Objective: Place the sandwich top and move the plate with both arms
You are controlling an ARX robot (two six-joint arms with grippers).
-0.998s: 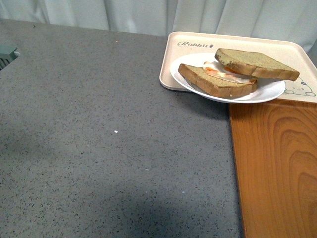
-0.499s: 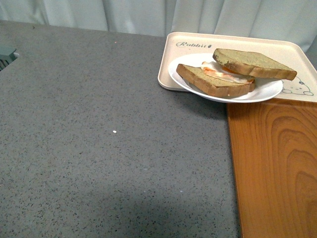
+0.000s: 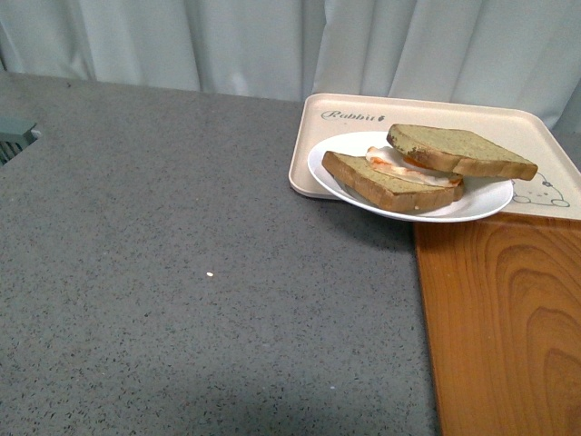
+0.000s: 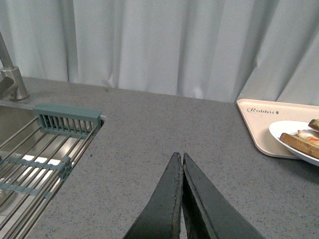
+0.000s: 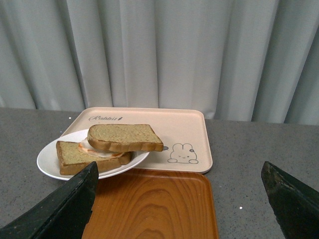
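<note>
The white plate (image 3: 472,205) sits on the beige rabbit tray (image 3: 508,123), overhanging its near edge. On it lies a bread slice bearing the fried egg (image 3: 386,182). The sandwich top (image 3: 458,151), a bare brown slice, rests askew over the egg. Plate (image 5: 47,159) and sandwich top (image 5: 124,138) also show in the right wrist view; the plate's edge (image 4: 291,130) shows in the left wrist view. My left gripper (image 4: 182,155) is shut and empty above the grey counter, well left of the plate. My right gripper (image 5: 179,172) is open wide, above the wooden tray. Neither arm shows in the front view.
An orange-brown wooden tray (image 3: 508,336) lies in front of the rabbit tray, touching it. A sink with a metal rack and teal strips (image 4: 45,149) and a tap (image 4: 10,74) lie at the far left. Pale curtains (image 3: 272,45) hang behind the grey counter (image 3: 182,272).
In the front view the whole scene has slid downward and slightly left, showing more curtain. The plate, bread and trays keep their places relative to each other.
</note>
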